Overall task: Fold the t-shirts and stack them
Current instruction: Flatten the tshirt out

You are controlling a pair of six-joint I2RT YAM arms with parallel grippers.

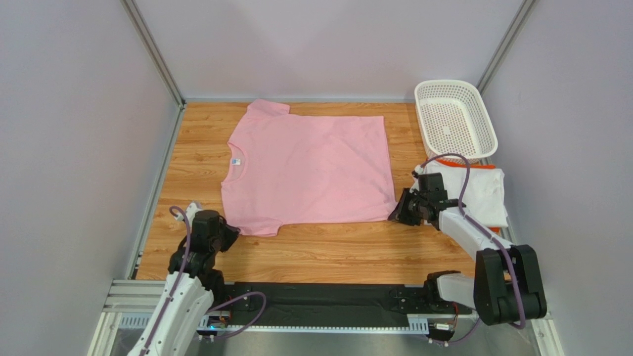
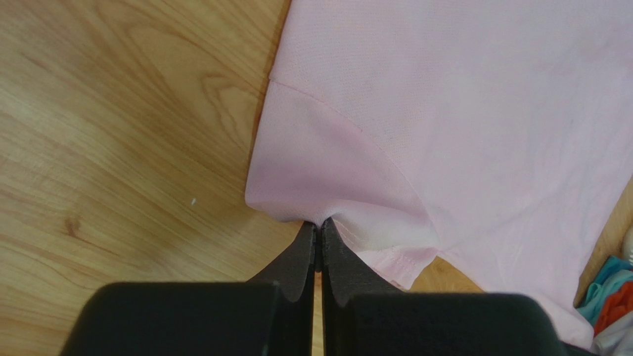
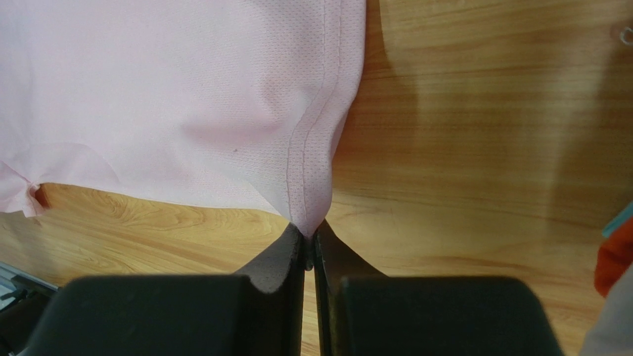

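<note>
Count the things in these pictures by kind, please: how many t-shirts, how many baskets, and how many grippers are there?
T-shirts: 4 (pink t-shirt, white t-shirt, orange t-shirt, teal t-shirt)
Baskets: 1 (white basket)
Grippers: 2 (left gripper, right gripper)
Total: 7

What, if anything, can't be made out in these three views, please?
White t-shirt: top view, right arm covers one side; wrist views cut it off at the edge.
Pink t-shirt cloth inside the closed jaws: hidden in both wrist views.
Collar label: too small to read from above.
</note>
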